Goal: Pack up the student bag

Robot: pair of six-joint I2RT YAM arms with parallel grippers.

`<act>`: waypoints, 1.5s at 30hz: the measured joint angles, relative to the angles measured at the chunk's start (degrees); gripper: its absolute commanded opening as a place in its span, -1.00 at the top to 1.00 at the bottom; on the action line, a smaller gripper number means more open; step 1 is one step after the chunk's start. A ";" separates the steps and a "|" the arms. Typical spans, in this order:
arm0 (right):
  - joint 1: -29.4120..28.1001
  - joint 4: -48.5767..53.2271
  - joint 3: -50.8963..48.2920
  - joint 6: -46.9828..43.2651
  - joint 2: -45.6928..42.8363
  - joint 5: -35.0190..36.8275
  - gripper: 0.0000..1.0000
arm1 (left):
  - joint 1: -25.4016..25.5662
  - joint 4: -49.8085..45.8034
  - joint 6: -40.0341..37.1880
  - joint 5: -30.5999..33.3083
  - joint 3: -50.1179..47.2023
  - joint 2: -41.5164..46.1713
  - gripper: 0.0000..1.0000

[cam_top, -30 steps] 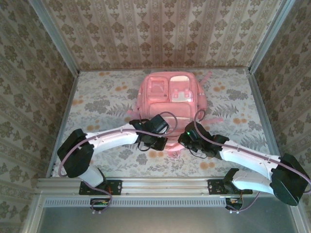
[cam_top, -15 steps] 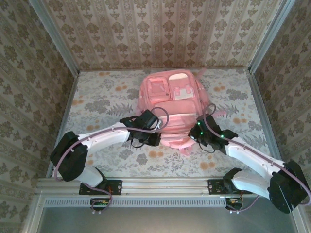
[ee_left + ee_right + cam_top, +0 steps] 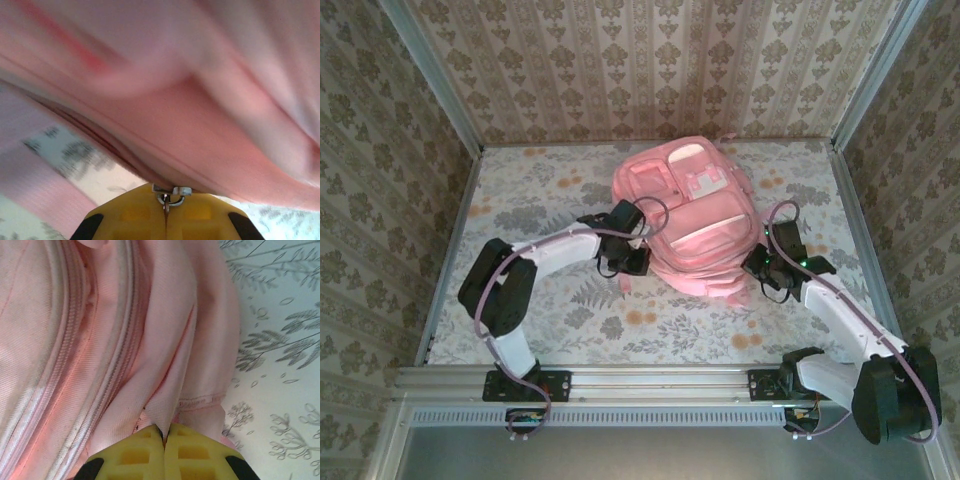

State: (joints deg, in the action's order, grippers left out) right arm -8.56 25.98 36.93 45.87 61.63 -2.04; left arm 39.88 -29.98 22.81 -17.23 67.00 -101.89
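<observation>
From above, the student bag [image 3: 695, 225] lies on the far middle of the desk [image 3: 540, 205], pocketed front facing up. Its long axis runs from far to near and is skewed. The top end with its small loop [image 3: 727, 138] points at the back wall [image 3: 650, 60], and the bottom end swings toward the near right. The left hand [image 3: 636, 263] is against the bag's near left edge and the right hand [image 3: 758, 268] against its near right edge, so the two arms flank the bag. The flowered desk around it carries nothing else, and patterned walls close it in at the left, back and right. A metal rail [image 3: 650, 380] runs along the near edge.

In the left wrist view, blurred pink fabric stretches across the upper part. The two yellow fingers [image 3: 135, 215] are pressed together at the bottom. A small metal ring [image 3: 170, 192] on the bag's lower edge is caught right at their tips. A pink strap [image 3: 35, 192] crosses the flowered desk at the lower left.

In the right wrist view, the yellow fingers [image 3: 195, 455] are also pressed together, pinching a fold of the bag's pink cloth. Two zip lines [image 3: 75, 340] run lengthwise along the bag on the left. Bare desk shows at the right, just beside the bag's edge.
</observation>
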 measured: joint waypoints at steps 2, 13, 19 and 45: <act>2.14 -0.04 0.00 -1.16 0.44 -0.83 1.00 | -2.08 -0.87 -0.46 -0.44 2.67 -2.32 1.00; 4.39 -2.62 0.31 -4.72 3.76 -7.21 1.00 | -8.85 -1.95 -2.14 -1.79 9.40 -7.85 0.35; 1.20 -3.26 0.31 -5.68 3.30 -6.80 1.00 | -14.01 -2.21 -2.08 2.34 8.79 -3.56 -1.00; -26.86 -32.98 -15.96 -35.63 -21.44 34.10 -0.99 | -36.22 32.48 -14.75 24.41 -32.37 33.05 -1.00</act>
State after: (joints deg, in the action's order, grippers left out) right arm -35.42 -7.01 20.97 10.24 40.18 32.05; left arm 3.66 2.50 8.05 7.18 34.63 -68.84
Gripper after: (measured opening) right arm 0.995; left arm 0.999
